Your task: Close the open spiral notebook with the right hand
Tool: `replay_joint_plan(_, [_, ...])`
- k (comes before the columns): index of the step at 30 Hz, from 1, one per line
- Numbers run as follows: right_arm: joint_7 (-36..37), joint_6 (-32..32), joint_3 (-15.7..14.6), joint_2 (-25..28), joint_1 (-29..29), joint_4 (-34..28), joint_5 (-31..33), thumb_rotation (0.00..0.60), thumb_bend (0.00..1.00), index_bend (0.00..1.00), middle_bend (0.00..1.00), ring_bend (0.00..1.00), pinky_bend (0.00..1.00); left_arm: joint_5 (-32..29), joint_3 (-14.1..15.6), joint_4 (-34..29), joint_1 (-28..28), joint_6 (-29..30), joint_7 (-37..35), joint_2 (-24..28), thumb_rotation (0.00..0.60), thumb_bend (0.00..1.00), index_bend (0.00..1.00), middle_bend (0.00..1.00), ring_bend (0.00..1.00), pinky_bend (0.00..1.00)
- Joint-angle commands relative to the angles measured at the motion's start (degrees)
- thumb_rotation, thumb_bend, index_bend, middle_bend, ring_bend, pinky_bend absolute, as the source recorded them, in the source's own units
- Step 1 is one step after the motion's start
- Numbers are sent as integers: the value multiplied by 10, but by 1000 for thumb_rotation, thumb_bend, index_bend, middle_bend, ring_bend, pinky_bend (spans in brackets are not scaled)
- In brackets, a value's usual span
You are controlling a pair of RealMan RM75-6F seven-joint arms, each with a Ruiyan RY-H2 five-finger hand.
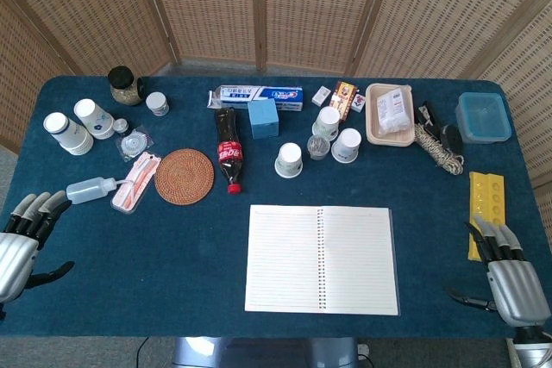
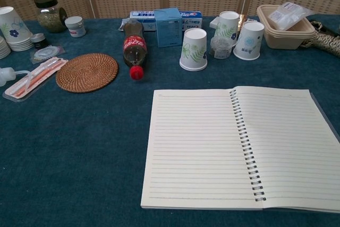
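Note:
The spiral notebook [image 1: 321,258] lies open and flat on the blue table, lined pages up, with its wire spine [image 2: 245,144] running down the middle. My right hand [image 1: 505,280] hangs at the table's near right corner, well to the right of the notebook, with its fingers apart and nothing in it. At the near left corner my left hand [image 1: 19,239] is likewise empty with its fingers spread. Neither hand shows in the chest view.
Behind the notebook stand three paper cups [image 1: 290,160], a cola bottle [image 1: 228,148] lying down, a woven coaster [image 1: 184,176] and a long blue-and-white box [image 1: 258,96]. A yellow tray [image 1: 485,213] lies just beyond my right hand. A folding screen closes the back.

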Motion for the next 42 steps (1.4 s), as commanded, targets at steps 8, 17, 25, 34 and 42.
replay_joint_plan(8, [67, -119, -33, 11, 94, -19, -88, 342, 0, 0, 0, 0, 0, 8, -5, -50, -14, -15, 33, 30, 600, 0, 0, 0, 0, 0])
replay_joint_plan(17, [71, -230, -32, -5, 177, -44, -97, 343, 20, 1, 7, 0, 0, -3, -7, -77, -19, -30, 44, 50, 600, 0, 0, 0, 0, 0])
replay_joint_plan(25, [64, -324, -27, -27, 247, -60, -86, 342, 199, 40, 29, 0, 0, -7, -7, -90, -30, -54, 51, 63, 600, 0, 0, 0, 0, 0])
replay_joint_plan(34, [92, -390, -29, -58, 305, -54, -74, 342, 203, 48, 35, 0, 0, -19, -9, -92, -32, -64, 54, 59, 600, 0, 0, 0, 0, 0])
replay_joint_plan(42, [106, -401, -40, -88, 326, -19, -70, 341, 204, 70, 55, 0, 0, -20, -10, -95, -35, -69, 58, 52, 600, 0, 0, 0, 0, 0])
